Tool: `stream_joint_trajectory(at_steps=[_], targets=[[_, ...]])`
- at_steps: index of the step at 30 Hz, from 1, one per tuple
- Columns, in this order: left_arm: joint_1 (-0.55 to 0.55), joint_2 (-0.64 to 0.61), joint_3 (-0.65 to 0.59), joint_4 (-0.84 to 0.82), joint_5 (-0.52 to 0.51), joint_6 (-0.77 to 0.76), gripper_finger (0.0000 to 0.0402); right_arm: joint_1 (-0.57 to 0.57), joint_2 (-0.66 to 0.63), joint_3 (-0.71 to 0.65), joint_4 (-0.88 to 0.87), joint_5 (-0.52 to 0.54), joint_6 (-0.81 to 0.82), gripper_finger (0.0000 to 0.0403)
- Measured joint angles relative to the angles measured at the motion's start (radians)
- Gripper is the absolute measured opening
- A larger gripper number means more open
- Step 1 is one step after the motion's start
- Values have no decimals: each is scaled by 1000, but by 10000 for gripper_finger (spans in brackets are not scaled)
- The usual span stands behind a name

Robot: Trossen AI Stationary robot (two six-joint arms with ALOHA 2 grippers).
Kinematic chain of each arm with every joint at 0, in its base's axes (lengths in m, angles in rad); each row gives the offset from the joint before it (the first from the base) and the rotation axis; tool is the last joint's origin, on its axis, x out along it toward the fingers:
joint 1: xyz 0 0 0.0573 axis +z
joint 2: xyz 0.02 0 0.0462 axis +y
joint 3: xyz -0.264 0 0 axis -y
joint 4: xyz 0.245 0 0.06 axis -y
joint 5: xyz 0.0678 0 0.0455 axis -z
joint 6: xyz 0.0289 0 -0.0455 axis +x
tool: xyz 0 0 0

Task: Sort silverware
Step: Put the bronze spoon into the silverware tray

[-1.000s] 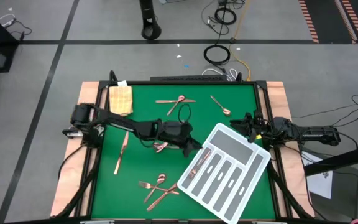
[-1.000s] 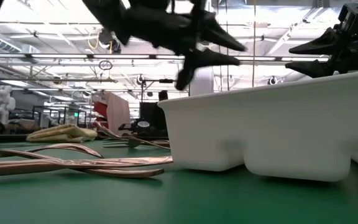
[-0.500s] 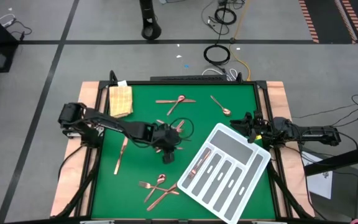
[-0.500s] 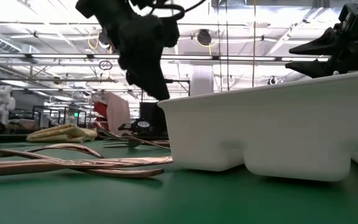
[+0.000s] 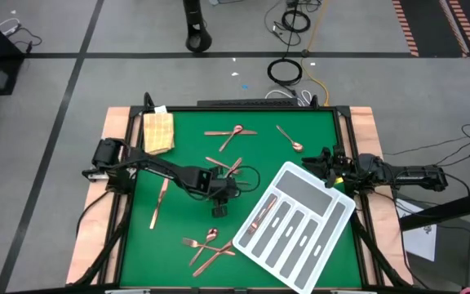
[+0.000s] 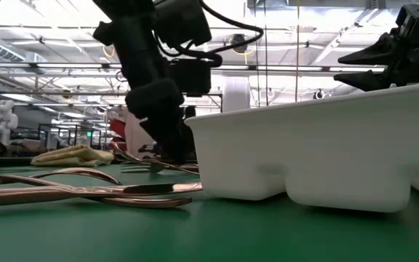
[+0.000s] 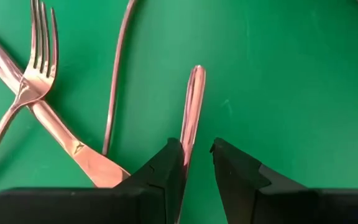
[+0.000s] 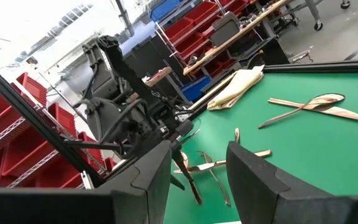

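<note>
Left of the tray (image 5: 299, 229), the left gripper (image 5: 219, 194) is lowered to the green mat among scattered silverware (image 5: 223, 167), fingers (image 7: 166, 171) spread with 1 utensil handle (image 7: 191, 106) seen against the inside of one finger, not visibly pinched. More silverware is seen left of the tray's near corner (image 5: 206, 245), and 1 piece lies inside the tray. The right gripper (image 5: 326, 162) is parked beside the tray's far-right edge, fingers (image 8: 253, 177) apart and empty.
</note>
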Motion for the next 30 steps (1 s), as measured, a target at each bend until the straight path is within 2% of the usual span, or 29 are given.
stream_joint_trajectory(at_steps=[8, 16, 19, 23, 30], targets=[[16, 12, 0, -85, -34, 30, 100, 0, 0, 0, 0, 0, 0, 144], [28, 30, 0, -95, -24, 56, 97, 0, 0, 0, 0, 0, 20, 144], [27, 51, 4, -93, -11, 56, 74, 0, 0, 0, 0, -1, 27, 144], [25, 63, 3, -95, -1, 46, 20, 0, 0, 0, 0, -3, 27, 144], [22, 29, 12, -106, 13, -84, 13, 0, 0, 0, -1, -3, 27, 144]])
